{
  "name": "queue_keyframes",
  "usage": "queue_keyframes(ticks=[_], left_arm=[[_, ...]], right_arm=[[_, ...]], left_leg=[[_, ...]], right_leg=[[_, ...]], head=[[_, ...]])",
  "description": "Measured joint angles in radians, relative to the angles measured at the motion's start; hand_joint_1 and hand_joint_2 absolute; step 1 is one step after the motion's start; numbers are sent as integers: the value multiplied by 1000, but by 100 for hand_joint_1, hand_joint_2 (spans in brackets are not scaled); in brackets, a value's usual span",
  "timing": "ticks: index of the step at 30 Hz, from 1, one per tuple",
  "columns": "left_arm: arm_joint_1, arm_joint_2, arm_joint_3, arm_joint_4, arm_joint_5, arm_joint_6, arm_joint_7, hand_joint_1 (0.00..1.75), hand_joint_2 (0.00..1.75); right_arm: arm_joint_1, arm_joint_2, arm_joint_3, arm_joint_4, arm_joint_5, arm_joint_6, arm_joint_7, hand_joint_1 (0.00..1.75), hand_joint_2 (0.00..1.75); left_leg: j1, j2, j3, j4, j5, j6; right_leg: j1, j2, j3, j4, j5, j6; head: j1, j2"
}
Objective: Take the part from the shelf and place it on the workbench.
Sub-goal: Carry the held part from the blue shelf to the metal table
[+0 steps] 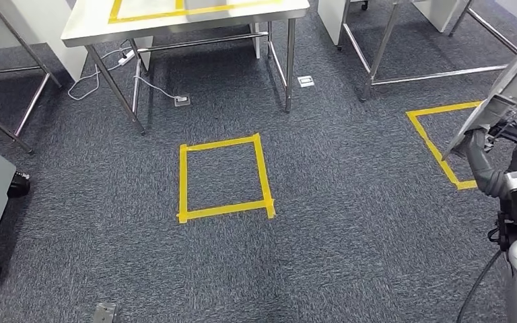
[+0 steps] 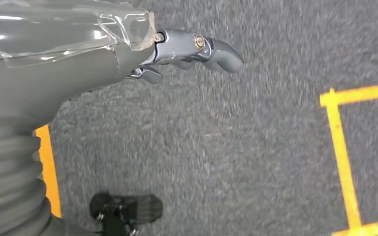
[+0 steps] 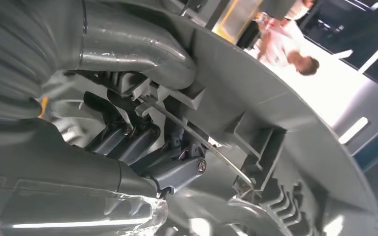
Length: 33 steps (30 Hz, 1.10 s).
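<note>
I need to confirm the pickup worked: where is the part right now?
The grey part is in the right hand, raised at the head view's right edge, above the yellow tape square on the carpet.

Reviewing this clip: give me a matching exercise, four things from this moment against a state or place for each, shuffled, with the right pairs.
Things:
1. right hand
2. left hand
3. yellow tape square
4. workbench

States or places:
A. hangs above the carpet, holding nothing
B. on the carpet, mid-floor
C. grips the grey part
D. stands ahead, yellow tape on its top

Pairs: 1-C, 2-A, 3-B, 4-D
</note>
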Motion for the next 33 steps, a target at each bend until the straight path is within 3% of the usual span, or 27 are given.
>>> queue_keyframes(ticks=[1,2,4,5,6,7,9,10,12,14,16,17,18,20,21,22,24,26,28,30,31,32,33], left_arm=[[3,-5,2,-3,-4,-3,3,0,175],[7,-10,5,-6,-9,-5,6,0,175],[10,-16,9,-8,-14,-7,11,0,175],[11,-16,13,-10,-16,-8,13,0,175],[13,-17,17,-10,-17,-8,13,0,175],[16,-17,21,-11,-18,-8,14,0,175],[21,-16,31,-12,-23,-8,13,0,175],[23,-16,36,-12,-27,-9,11,0,175],[19,-16,47,-13,-35,-12,7,0,175],[12,-20,55,-13,-43,-15,5,0,175],[8,-24,62,-12,-48,-17,4,0,175],[8,-27,64,-11,-50,-18,4,0,175],[8,-29,66,-11,-52,-18,3,0,175],[8,-31,72,-9,-55,-19,0,0,175],[8,-31,76,-9,-56,-20,-1,0,175],[9,-31,79,-8,-56,-20,-3,0,175],[9,-31,84,-7,-57,-21,-5,0,175],[6,-31,87,-7,-58,-22,-7,0,175],[2,-35,90,-8,-58,-25,-9,0,175],[4,-38,92,-5,-58,-29,-10,0,175],[8,-39,93,-2,-58,-30,-10,0,175],[12,-40,93,1,-58,-32,-10,0,175],[15,-41,94,3,-58,-33,-11,0,175]], right_arm=[[0,0,0,1,0,-2,1,166,175],[0,0,0,3,0,-4,3,166,175],[0,1,1,6,-1,-8,5,166,175],[-1,4,2,11,-2,-11,6,166,175],[-2,8,4,14,-3,-13,8,166,175],[-2,11,6,18,-2,-15,11,166,175],[-3,16,12,23,1,-16,21,166,175],[-5,19,15,25,3,-16,25,166,175],[-8,23,23,30,7,-16,32,166,175],[-8,23,26,34,12,-16,36,166,175],[-8,22,28,39,14,-16,37,166,175],[-9,22,29,40,14,-15,39,166,175],[-11,22,31,41,14,-14,40,166,175],[-16,21,34,41,14,-11,45,166,175],[-19,21,34,42,14,-9,48,166,175],[-23,20,35,43,13,-7,50,166,175],[-29,16,35,44,11,-2,54,166,175],[-31,7,35,45,9,4,56,166,175],[-35,-1,36,48,4,8,58,166,175],[-34,-6,38,54,-1,13,59,166,175],[-32,-8,40,58,-3,16,59,166,175],[-29,-9,43,63,-5,19,59,166,175],[-28,-12,46,66,-6,22,60,166,175]], left_leg=[[6,-9,8,2,-10,-14],[11,-18,15,7,-22,-29],[26,-33,20,39,-56,-66],[31,-41,13,67,-78,-85],[34,-47,2,97,-97,-100],[35,-51,-8,122,-112,-110],[34,-55,-20,142,-127,-117],[33,-49,-21,145,-134,-122],[38,-10,-41,192,-161,-146],[59,37,-103,308,-200,-177],[84,53,-170,402,-207,-195],[92,55,-185,402,-180,-199],[98,55,-183,363,-133,-200],[101,57,-148,231,-28,-200],[98,57,-131,183,3,-200],[94,56,-120,157,16,-198],[82,52,-110,146,13,-195],[81,45,-71,93,4,-185],[77,30,-31,34,-11,-173],[62,15,-16,23,-23,-163],[54,10,-8,24,-29,-159],[45,4,1,24,-36,-155],[37,-2,9,25,-42,-151]], right_leg=[[-5,2,-40,30,10,16],[-11,2,-64,25,38,37],[-30,2,-65,-77,134,87],[-37,6,-56,-126,168,101],[-41,10,-49,-156,184,97],[-41,13,-47,-164,182,81],[-42,14,-46,-156,165,39],[-44,13,-43,-157,161,29],[-53,8,-28,-159,150,10],[-55,2,-11,-162,138,-6],[-58,-1,6,-162,124,-12],[-60,-2,17,-163,116,-12],[-63,-2,30,-164,108,-12],[-67,-4,59,-179,96,-11],[-67,-3,73,-194,96,-7],[-69,-3,84,-211,98,-3],[-69,-3,103,-246,106,10],[-65,-7,107,-257,98,11],[-54,-9,67,-183,58,-12],[-34,-4,-10,-44,9,-42],[-23,-2,-41,6,2,-49],[-13,0,-58,22,14,-50],[-4,0,-60,-2,48,-46]], head=[[0,0],[0,0],[0,0],[3,0],[5,0],[5,0],[5,0],[5,0],[-2,0],[-10,0],[-10,0],[-11,0],[-11,0],[-11,0],[-12,0],[-13,0],[-16,0],[-14,0],[-3,0],[6,0],[7,0],[8,0],[8,0]])
